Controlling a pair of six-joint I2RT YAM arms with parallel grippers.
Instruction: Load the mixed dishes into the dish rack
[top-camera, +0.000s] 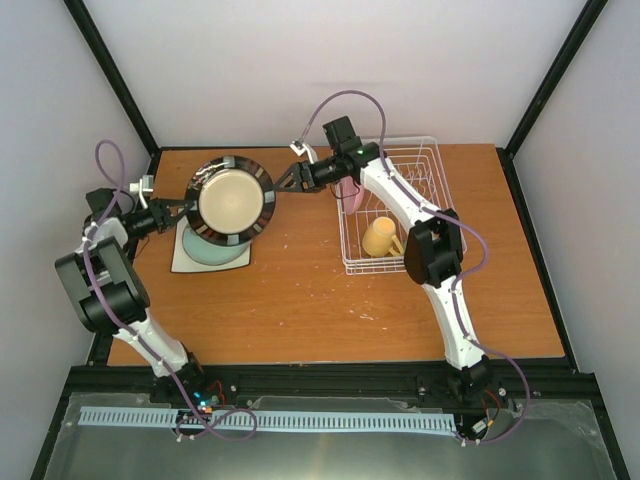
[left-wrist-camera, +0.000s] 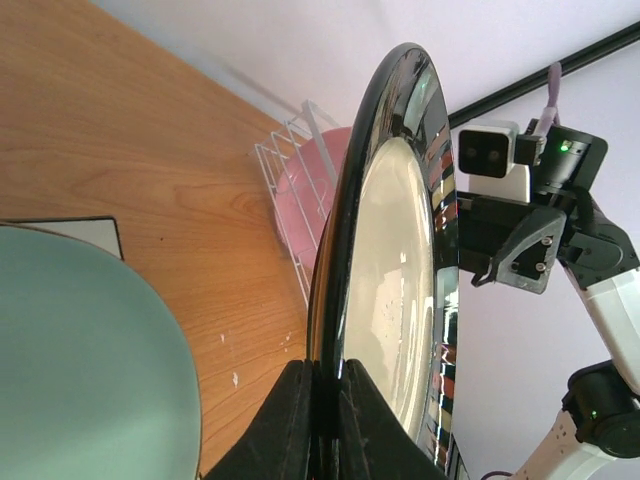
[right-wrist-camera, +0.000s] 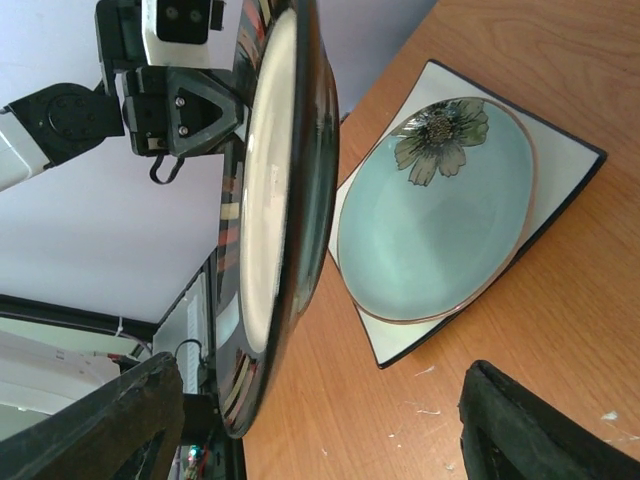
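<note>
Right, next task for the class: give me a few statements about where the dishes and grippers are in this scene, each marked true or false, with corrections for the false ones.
1. The left gripper is shut on the rim of the dark-rimmed plate, holding it roughly level above the table. True.
2. The right gripper is clamped on that plate too. False: its jaws stand open near the plate's other rim.
3. The yellow mug stands on the bare table. False: it is inside the dish rack.
4. The green plate lies on the white square plate. True.
</note>
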